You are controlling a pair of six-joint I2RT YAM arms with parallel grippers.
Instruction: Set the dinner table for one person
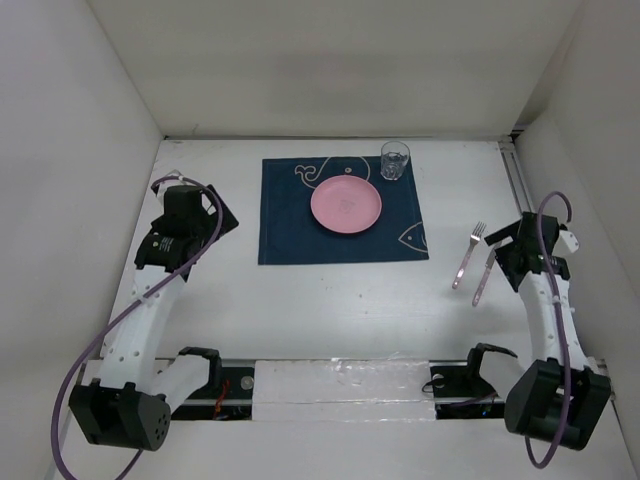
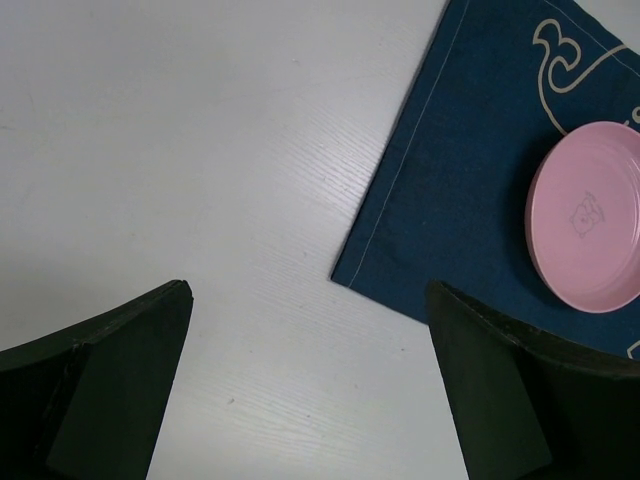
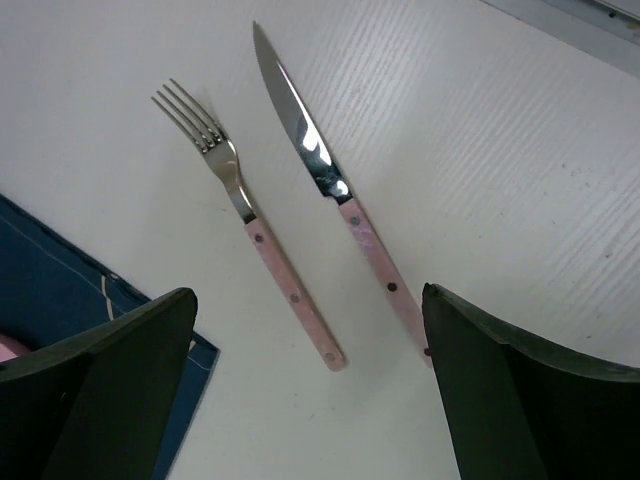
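Both your arms reach out over the dinner table (image 1: 330, 310), claws spread wide and holding nothing.
Your left gripper (image 2: 308, 290) hovers over bare white top just off the left edge of the placemat (image 1: 290, 230); your right gripper (image 3: 308, 292) hangs above the cutlery, right of the mat. Count one mat, one pink plate (image 1: 345, 204) on it, one glass (image 1: 394, 160) at its far right corner, one fork (image 3: 235, 180) and one knife (image 3: 320, 170) lying side by side, apart. Open tabletop runs between the mat's near edge and the arm bases.

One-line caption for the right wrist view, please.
Open right end effector hovers over a pink-handled fork and knife side by side on the dinner table, placemat corner at lower left.
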